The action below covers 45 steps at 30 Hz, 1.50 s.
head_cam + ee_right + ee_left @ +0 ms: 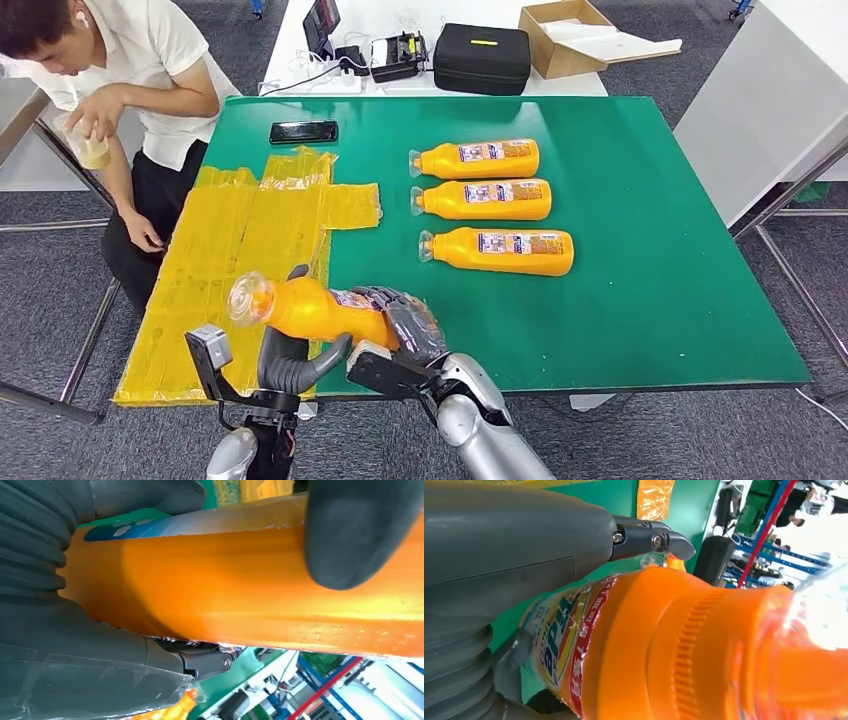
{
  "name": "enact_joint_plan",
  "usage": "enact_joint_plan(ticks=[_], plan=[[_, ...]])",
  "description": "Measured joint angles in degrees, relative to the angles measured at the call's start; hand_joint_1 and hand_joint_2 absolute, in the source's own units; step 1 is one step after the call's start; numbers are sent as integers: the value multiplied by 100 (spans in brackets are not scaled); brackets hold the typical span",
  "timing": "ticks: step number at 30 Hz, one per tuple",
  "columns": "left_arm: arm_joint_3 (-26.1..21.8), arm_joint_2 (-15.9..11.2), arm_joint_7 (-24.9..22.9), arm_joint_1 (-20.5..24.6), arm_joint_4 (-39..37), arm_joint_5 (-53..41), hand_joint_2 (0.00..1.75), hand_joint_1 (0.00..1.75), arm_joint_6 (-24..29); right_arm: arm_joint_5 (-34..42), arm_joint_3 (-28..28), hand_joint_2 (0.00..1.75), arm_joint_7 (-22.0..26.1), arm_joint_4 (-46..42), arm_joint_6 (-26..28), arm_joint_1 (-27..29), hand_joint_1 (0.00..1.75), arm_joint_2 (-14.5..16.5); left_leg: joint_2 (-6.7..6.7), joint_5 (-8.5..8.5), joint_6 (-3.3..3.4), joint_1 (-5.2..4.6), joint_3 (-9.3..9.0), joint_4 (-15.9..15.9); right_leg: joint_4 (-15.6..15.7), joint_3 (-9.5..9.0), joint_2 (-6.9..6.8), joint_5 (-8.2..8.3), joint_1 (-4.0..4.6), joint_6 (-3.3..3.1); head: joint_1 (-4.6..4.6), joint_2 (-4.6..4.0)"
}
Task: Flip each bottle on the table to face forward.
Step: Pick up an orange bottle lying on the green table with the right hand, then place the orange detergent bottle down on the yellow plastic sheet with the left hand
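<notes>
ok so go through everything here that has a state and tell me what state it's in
held bottle: off the table, sideways, capped, gripped by the right hand
left hand: open, under the bottle
right hand: grips the bottle
three bottles: lying flat in a row, labels up, caps on
phone: flat, screen dark
cardboard box: open
black case: closed

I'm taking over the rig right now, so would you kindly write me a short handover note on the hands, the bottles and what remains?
Left hand: open below the held bottle, near its neck.
Right hand: wrapped around the same bottle's body.
The bottle is lifted above the near edge of the green table, cap toward the yellow sheets.
Three bottles lie in a row mid-table, labels up, caps pointing left.
Done: those three look placed.
Left: turn the held bottle and lay it down, probably beside the row.
</notes>
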<state>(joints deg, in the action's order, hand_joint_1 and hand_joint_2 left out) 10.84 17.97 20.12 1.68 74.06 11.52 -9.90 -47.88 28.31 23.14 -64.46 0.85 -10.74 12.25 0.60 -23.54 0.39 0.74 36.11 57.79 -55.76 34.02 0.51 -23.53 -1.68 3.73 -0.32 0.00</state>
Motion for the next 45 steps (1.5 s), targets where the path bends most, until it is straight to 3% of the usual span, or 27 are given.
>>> enact_joint_plan(ticks=[7, 11, 25, 26, 27, 29, 30, 31, 39, 45], plan=[[-32, 2, -56, 18, 4, 511, 175, 1, -216, 129, 186, 175, 70, -203, -51, 36, 175, -1, 0, 1, 0, 0, 0, 0, 0, -1, 0, 1, 0, 0, 1, 0], [-38, 2, -108, 27, -11, 881, 175, 170, -492, 256, 257, 175, 111, -226, -89, 17, 175, 0, 0, 0, 0, 0, 0, 0, 0, -1, 0, 0, 0, 0, 1, 0], [-39, 4, -129, 58, -14, 1708, 175, 175, -1060, 494, 366, 175, 225, 252, 5, -293, 175, 57, 0, 1, 0, 0, 1, 0, 0, 0, 0, 1, 0, 0, 1, 0], [-38, 4, -126, 57, 2, 1679, 175, 175, -1056, 444, 380, 175, 217, 306, 52, -309, 154, 62, -1, 1, 0, 0, 1, 0, 0, 0, 0, 1, 0, 0, 1, 0], [-36, 4, -122, 55, 18, 1644, 175, 175, -1050, 398, 398, 175, 209, 359, 98, -325, 122, 68, -1, 1, 0, 0, 1, 0, 0, 1, 0, 0, 0, 0, 1, 0], [-34, 4, -97, 53, 47, 1557, 175, 175, -1011, 321, 438, 175, 185, 446, 177, -355, 34, 81, -1, 1, 0, 0, 1, 0, 0, 1, 0, 0, 0, 0, 1, 0], [-34, 4, -74, 52, 63, 1500, 175, 175, -968, 280, 453, 175, 165, 478, 212, -365, 11, 87, -1, 1, 0, 0, 1, 0, 0, 1, 0, 0, 0, 0, 1, 0], [-33, 4, -46, 52, 83, 1429, 175, 175, -910, 225, 468, 175, 135, 508, 254, -369, 0, 91, -1, 1, 0, 0, 1, 0, 0, 2, 0, 0, 0, 0, 1, 0], [-46, 7, 99, 51, 283, 1051, 175, 175, -327, -250, 585, 175, -93, 613, 635, -275, 0, 101, -1, 1, 0, 0, 3, 0, 0, 3, 0, 0, 0, 0, 0, 0], [-131, 12, 109, 48, 356, 1277, 175, 175, 71, -425, 605, 175, -127, 562, 720, -129, 0, 134, -1, 0, 0, 0, 4, 0, 0, 3, 0, 0, 0, 0, 1, 0]])
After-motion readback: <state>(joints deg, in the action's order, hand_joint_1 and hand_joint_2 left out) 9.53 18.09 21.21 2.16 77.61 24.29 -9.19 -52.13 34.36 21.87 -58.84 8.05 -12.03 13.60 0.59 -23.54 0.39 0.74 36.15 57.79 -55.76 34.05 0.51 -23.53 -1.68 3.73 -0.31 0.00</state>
